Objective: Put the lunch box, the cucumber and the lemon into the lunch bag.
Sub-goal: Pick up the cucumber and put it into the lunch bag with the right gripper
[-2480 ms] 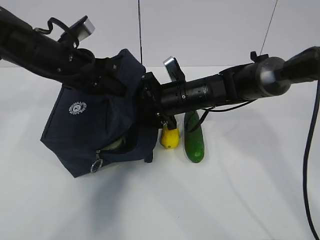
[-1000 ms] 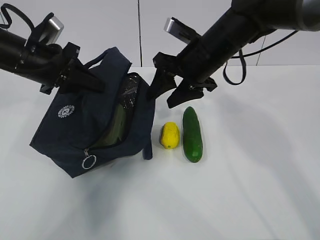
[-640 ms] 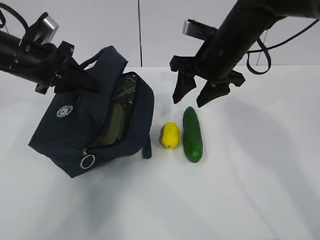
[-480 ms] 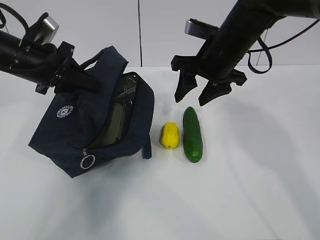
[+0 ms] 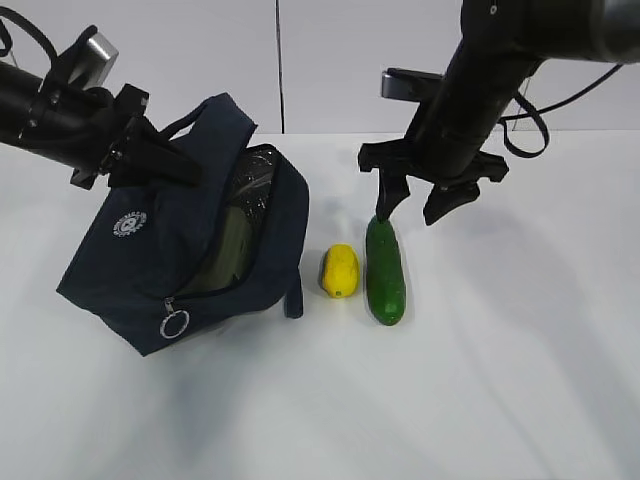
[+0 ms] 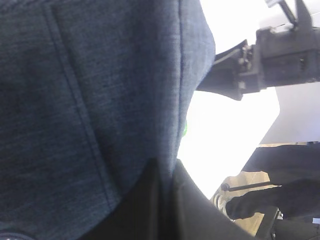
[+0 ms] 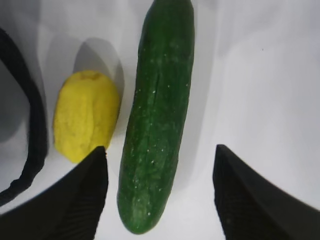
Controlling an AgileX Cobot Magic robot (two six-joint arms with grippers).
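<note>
1. Since the earlier frames, the right gripper (image 5: 415, 205) has withdrawn from the mouth of the lunch bag (image 5: 165, 270), swung rightward and moved above the far end of the cucumber (image 5: 385, 268); the bag, lemon and cucumber lie as they did a second ago.
2. Surface: plain white table (image 5: 500, 380), backed by a pale wall with a dark vertical seam.
3. Lunch bag: dark navy, tilted, its top unzipped and gaping toward the table centre. A pale green item shows inside the opening, most likely the lunch box (image 5: 232, 245), with clear film above it.
4. Left gripper (image 5: 150, 160): closed on the bag's upper fabric, holding it raised; the left wrist view is filled with navy cloth.
5. Right gripper: jaws spread wide and empty, above the cucumber's end without touching it.
6. Lemon (image 5: 340, 270): on the table, just beside the cucumber, between it and the bag.
</note>
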